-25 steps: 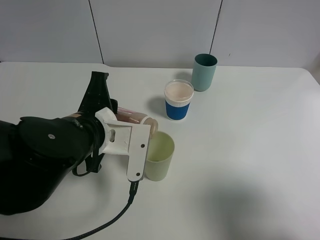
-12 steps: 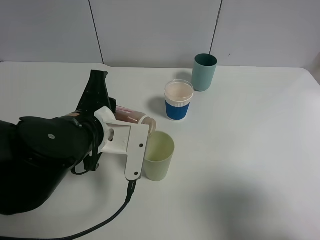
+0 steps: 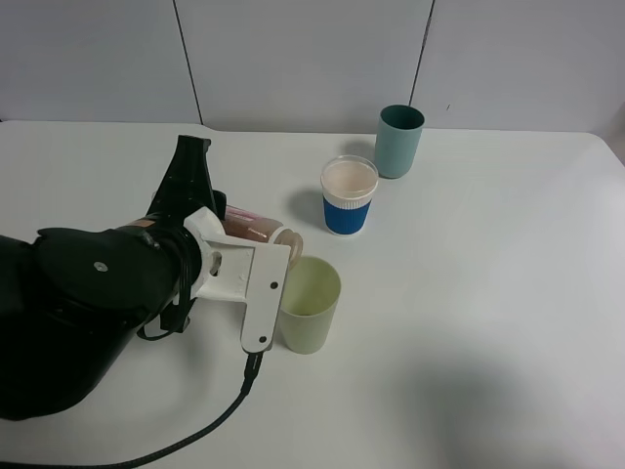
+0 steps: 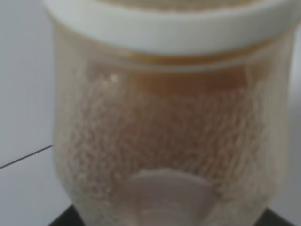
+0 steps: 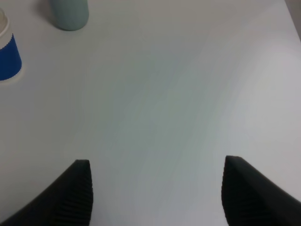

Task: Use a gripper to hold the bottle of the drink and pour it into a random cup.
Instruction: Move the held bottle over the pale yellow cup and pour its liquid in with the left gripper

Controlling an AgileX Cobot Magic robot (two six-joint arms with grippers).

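**Three cups out, one bottle tipped over the pale one**

Left claw (image 3: 239,249) is clamped on the bottle (image 3: 256,228), white finger plate on the near side, black arm bulk filling the counter's near-left corner. The bottle lies almost on its side in that grip, its wide mouth pointing at the cup (image 3: 311,305) and hanging just over the cup's left rim. Up close in the left wrist view, the bottle (image 4: 164,141) fills everything: a white ring at the neck, the brown drink (image 4: 188,82) banded under it, foam or droplets clouding the wall below. Whether any drink is running out, I cannot tell.

The cup itself, pale yellow-green, stands upright around the middle of the counter (image 3: 488,293), a little left of centre. Beyond it towards the far edge sits the blue-and-white paper cup (image 3: 349,195), and past that, close to the far edge, the teal cup (image 3: 398,142), both upright, near each other but apart. A black cable (image 3: 215,425) trails off to the near edge.

Right claw (image 5: 157,197) hangs with its fingers wide apart over bare counter, gripping nothing.
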